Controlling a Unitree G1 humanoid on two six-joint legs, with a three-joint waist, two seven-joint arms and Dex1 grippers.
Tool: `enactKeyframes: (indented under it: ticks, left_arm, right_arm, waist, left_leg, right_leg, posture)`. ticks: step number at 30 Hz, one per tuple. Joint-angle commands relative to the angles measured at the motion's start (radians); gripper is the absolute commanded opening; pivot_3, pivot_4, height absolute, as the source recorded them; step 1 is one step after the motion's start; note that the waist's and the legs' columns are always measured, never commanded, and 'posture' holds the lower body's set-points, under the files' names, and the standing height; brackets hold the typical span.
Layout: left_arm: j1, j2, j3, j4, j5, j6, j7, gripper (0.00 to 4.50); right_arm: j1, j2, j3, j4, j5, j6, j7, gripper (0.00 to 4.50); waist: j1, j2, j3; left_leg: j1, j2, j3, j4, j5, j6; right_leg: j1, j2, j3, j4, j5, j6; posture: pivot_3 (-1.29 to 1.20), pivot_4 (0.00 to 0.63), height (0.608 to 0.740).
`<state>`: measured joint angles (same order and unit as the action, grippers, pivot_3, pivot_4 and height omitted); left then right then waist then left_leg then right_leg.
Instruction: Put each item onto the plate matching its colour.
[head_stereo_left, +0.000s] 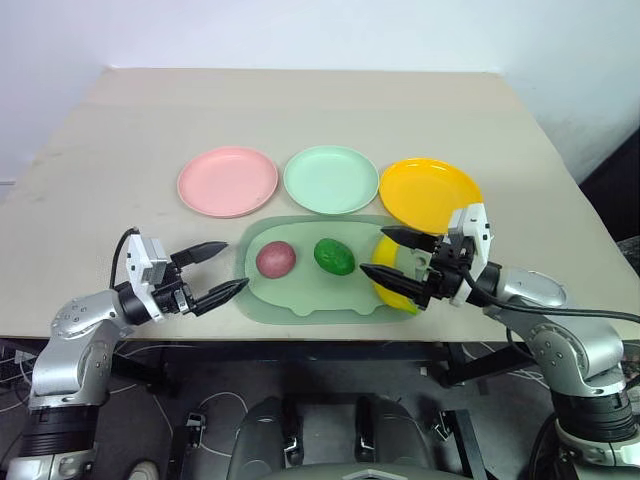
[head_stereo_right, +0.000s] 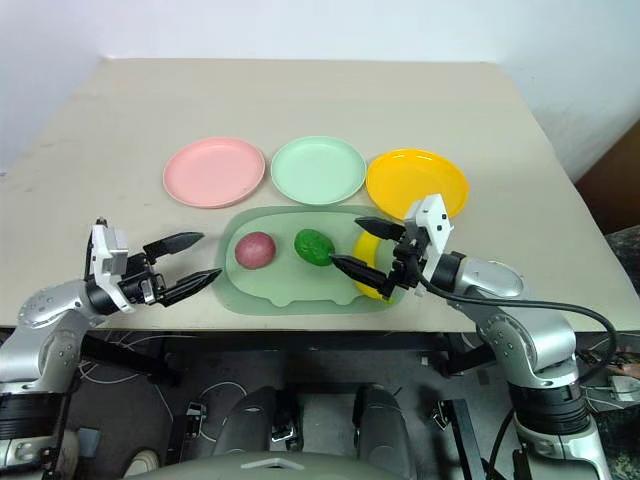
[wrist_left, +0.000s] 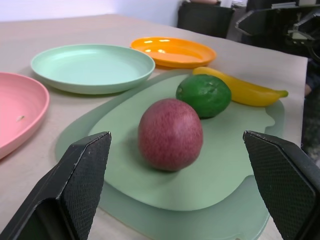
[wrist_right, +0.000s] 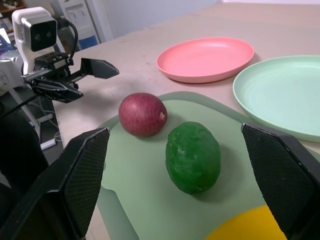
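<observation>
Three plates stand in a row at mid-table: pink (head_stereo_left: 227, 181), mint green (head_stereo_left: 331, 179) and orange-yellow (head_stereo_left: 430, 192). In front of them, a pale green tray (head_stereo_left: 300, 295) carries the reddish-purple ball (head_stereo_left: 275, 259), the dark green oval (head_stereo_left: 334, 256) and the yellow banana (head_stereo_left: 397, 298). My left gripper (head_stereo_left: 233, 266) hovers open just off the tray's left edge, pointing at the ball. My right gripper (head_stereo_left: 375, 250) is open above the tray's right end, over the banana and partly hiding it. Neither holds anything.
The beige table (head_stereo_left: 300, 110) stretches bare behind the plates. Its front edge runs just below the tray, and its right edge lies a little beyond the yellow plate.
</observation>
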<state>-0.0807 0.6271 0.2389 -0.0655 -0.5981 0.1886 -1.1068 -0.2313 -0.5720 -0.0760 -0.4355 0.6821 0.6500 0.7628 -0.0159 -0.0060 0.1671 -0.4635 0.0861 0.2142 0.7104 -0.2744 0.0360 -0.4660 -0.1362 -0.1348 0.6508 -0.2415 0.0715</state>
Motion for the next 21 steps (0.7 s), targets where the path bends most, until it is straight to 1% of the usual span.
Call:
enactKeyframes:
  ticks: [1,8,11,21]
  left_arm:
    - [0.001,0.007,0.016,-0.067,-0.019,0.019,0.024,4.44]
    - [-0.025,0.000,-0.003,-0.143,-0.033,0.090,0.084,4.44]
    - [-0.038,-0.006,-0.020,-0.172,-0.039,0.118,0.103,4.44]
    - [-0.126,-0.022,-0.068,-0.175,-0.044,0.183,0.125,4.44]
  right_arm:
    - [-0.004,-0.005,-0.018,-0.028,0.020,0.000,-0.006,4.50]
    - [0.016,-0.005,-0.018,-0.040,0.023,0.028,-0.047,4.50]
    - [0.038,-0.017,-0.042,-0.038,0.030,0.050,-0.066,4.50]
    - [0.119,-0.020,-0.046,-0.033,-0.009,0.099,-0.170,4.50]
  waist:
    - [0.001,0.000,0.000]
    - [0.002,0.000,0.000]
    - [0.003,0.000,0.000]
    - [0.005,0.000,0.000]
  left_leg:
    - [0.000,0.000,0.000,0.000,0.000,0.000]
    - [0.000,0.000,0.000,0.000,0.000,0.000]
    - [0.000,0.000,0.000,0.000,0.000,0.000]
    - [0.000,0.000,0.000,0.000,0.000,0.000]
  right_leg:
    - [0.000,0.000,0.000,0.000,0.000,0.000]
    - [0.000,0.000,0.000,0.000,0.000,0.000]
    - [0.001,0.000,0.000,0.000,0.000,0.000]
    - [0.005,0.001,-0.001,0.000,0.000,0.000]
  posture:
    - [0.00,0.150,0.695]
    - [0.00,0.150,0.695]
    - [0.00,0.150,0.695]
    - [0.00,0.150,0.695]
